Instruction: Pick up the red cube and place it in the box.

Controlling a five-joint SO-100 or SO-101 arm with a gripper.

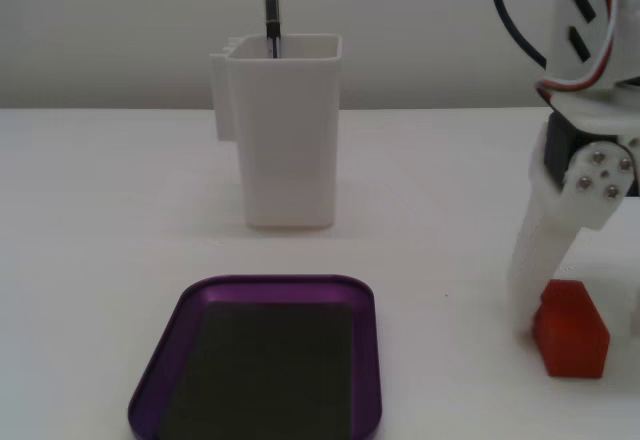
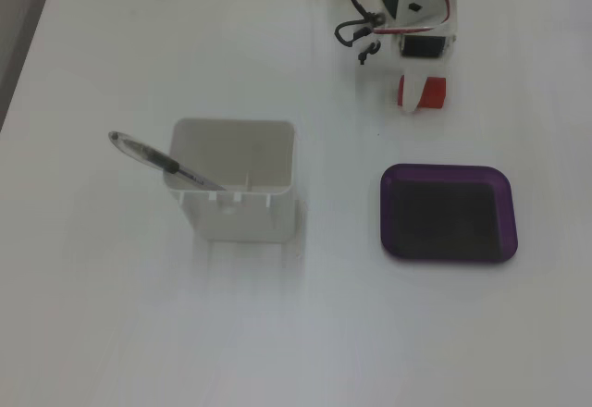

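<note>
The red cube (image 1: 572, 338) rests on the white table at the right, also seen in the other fixed view (image 2: 408, 98). My gripper (image 1: 585, 320) is lowered over it (image 2: 424, 91). One white finger (image 1: 535, 260) stands against the cube's left side, and the other finger is cut off by the right edge of the frame. The jaws look spread wider than the cube, so the gripper reads as open. The purple box (image 1: 162, 360) lies empty, left of the cube in the low fixed view and below it in the view from above (image 2: 388, 213).
A tall white container (image 1: 288, 140) with a pen (image 1: 271, 10) in it stands behind the box; from above the container (image 2: 236, 217) is left of the box, with the pen (image 2: 148, 154) leaning out. The arm's base and cables (image 2: 407, 0) are at the top.
</note>
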